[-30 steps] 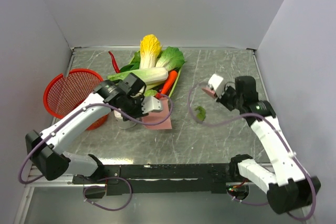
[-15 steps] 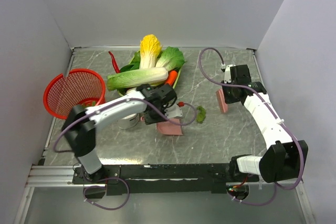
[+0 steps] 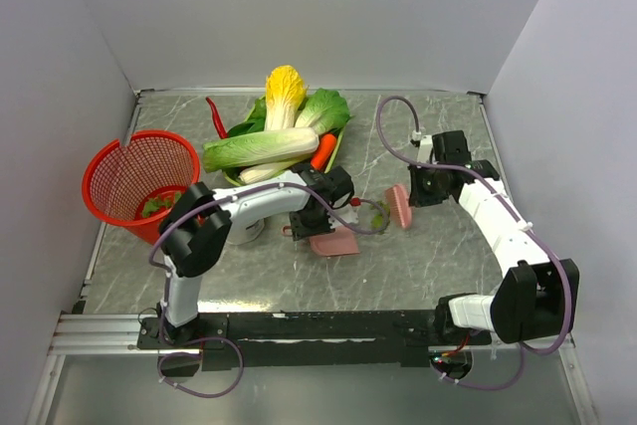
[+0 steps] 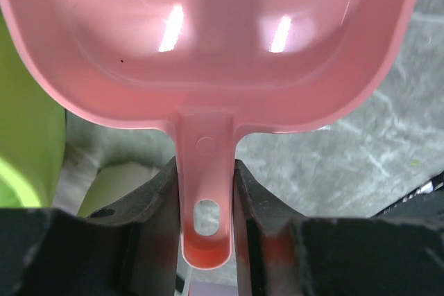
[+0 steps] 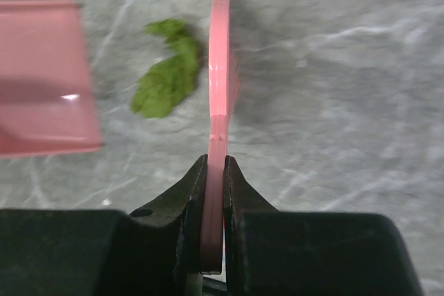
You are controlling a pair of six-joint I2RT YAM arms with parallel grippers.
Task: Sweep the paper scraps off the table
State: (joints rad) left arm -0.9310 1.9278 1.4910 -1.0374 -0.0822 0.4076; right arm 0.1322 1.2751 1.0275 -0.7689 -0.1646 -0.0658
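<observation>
left jaws: clamped tight on the handle of the pink plastic dustpan (image 4: 208,32) | right jaws: pinching a flat pink plastic brush (image 5: 220,67), held edge-on | crumpled green paper scrap (image 5: 170,77): sitting on the grey marble table (image 3: 398,266), between dustpan mouth and brush, just beside the brush | red mesh basket (image 3: 119,161): far left, some green bits inside

I work on a grey tabletop (image 3: 299,276), stone-patterned, with pale veins running across it. Close up, both wrist views show the same mottled grey with white streaks. Three plain walls box it in: a back wall (image 3: 299,7), a left wall (image 3: 50,97) and a right wall (image 3: 572,77), all bare and faintly lilac. A metal rail (image 3: 100,330) runs along the near edge. The light is soft and even, leaving only faint shadows.
</observation>
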